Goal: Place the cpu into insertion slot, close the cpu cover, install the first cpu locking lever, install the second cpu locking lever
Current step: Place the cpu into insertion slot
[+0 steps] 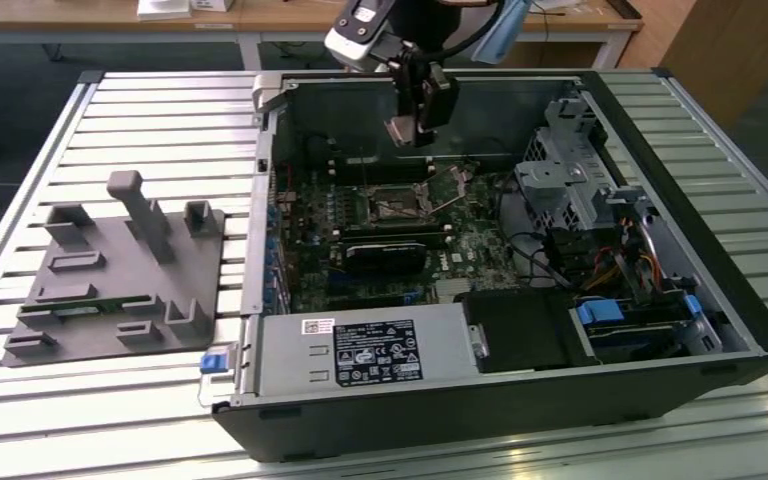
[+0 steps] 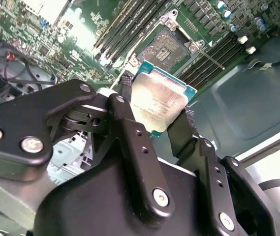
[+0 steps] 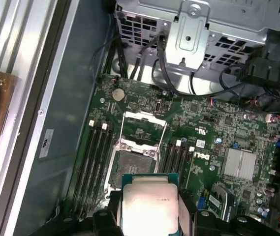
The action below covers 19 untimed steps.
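Observation:
My gripper [image 1: 411,125] hangs above the open computer case and is shut on the cpu [image 1: 402,130], a square chip with a pale silver top. In both wrist views the cpu [image 2: 159,101] [image 3: 149,201] sits between the two black fingers [image 2: 125,98], held by its edges. Below it on the green board lies the insertion slot [image 3: 133,166] [image 2: 165,46] [image 1: 395,205], its dark centre bare. The cpu cover [image 3: 143,129], a thin metal frame with a window, is flipped open to the right of the slot in the exterior view. The chip is high above the board, apart from the slot.
Black memory slots [image 3: 96,162] flank the socket. A metal drive cage [image 1: 571,190] with cables stands on the exterior view's right, and a power supply [image 1: 357,350] is at the case front. A grey fixture block [image 1: 117,270] rests on the slatted table [image 1: 157,120] on the exterior view's left.

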{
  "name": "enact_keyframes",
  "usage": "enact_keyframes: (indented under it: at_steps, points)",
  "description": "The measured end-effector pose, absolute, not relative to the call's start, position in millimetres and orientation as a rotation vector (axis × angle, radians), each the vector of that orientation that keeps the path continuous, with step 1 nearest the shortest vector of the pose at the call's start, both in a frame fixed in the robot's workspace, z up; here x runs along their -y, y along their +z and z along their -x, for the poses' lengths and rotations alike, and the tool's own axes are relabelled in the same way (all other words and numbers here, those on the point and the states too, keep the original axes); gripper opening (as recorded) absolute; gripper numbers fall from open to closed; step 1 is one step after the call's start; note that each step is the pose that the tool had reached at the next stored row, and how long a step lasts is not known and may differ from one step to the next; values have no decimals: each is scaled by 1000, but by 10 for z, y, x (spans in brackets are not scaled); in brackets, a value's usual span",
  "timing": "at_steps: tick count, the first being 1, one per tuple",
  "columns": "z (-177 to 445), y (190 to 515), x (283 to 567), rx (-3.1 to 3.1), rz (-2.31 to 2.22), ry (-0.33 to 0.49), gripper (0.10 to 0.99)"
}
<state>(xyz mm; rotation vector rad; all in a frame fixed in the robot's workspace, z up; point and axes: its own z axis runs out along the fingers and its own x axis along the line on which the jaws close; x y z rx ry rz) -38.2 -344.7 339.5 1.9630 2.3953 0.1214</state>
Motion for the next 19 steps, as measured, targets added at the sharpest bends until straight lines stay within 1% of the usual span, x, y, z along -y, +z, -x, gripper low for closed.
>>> enact_keyframes:
  at_steps: [10,19]
  points:
    - [383,3280,3447,-2247,-2118,110,541]
    - [383,3191,3447,-2208,-2144,92,541]
